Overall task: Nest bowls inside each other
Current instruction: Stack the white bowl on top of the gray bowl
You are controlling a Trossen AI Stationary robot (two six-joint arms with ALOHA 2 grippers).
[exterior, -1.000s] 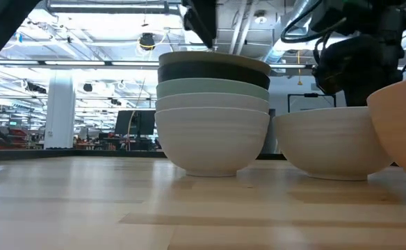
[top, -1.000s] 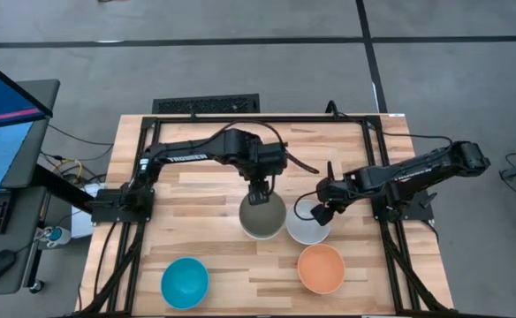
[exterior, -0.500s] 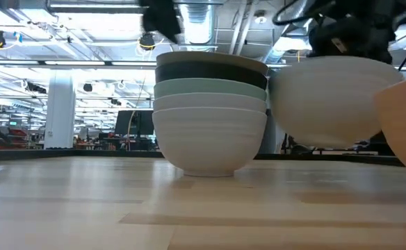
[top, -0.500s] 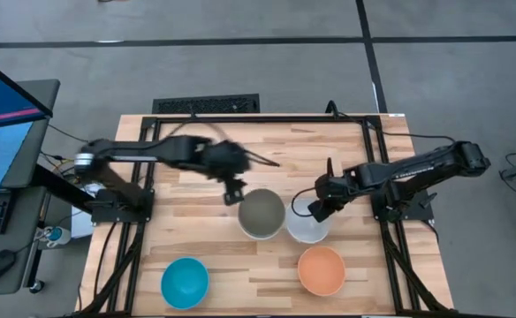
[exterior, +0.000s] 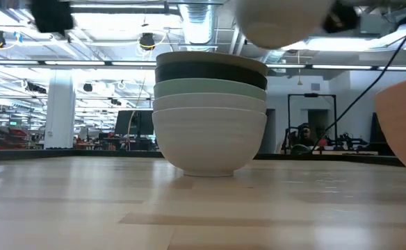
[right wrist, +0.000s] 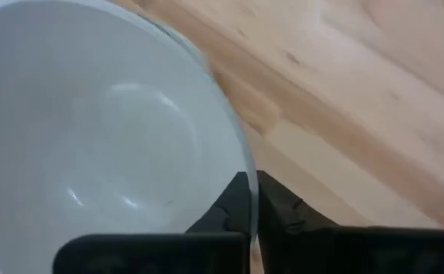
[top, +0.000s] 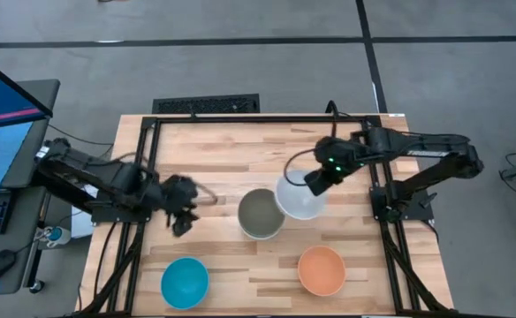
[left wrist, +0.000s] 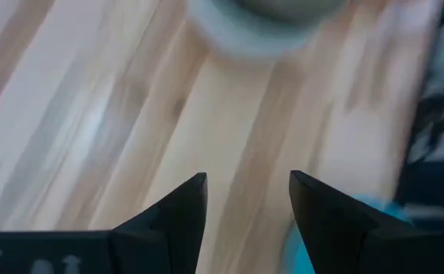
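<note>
Rt gripper [top: 314, 184] pinched shut on rim of white bowl [top: 299, 198], held aloft just beside and above nested stack [exterior: 210, 114] near table [top: 214, 150] center: olive-grey atop black, mint, two white. Lt gripper [top: 180, 221] over table's left side, fingers [left wrist: 178, 213] apart, holding nothing. Turquoise bowl [top: 185, 283] at front left, orange bowl [top: 321, 268] at front right, both on wood, well apart.

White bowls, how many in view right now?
3 visible. One white bowl is lifted in the right gripper, beside the stack; two other white bowls sit at the stack's bottom. More may be hidden inside.
</note>
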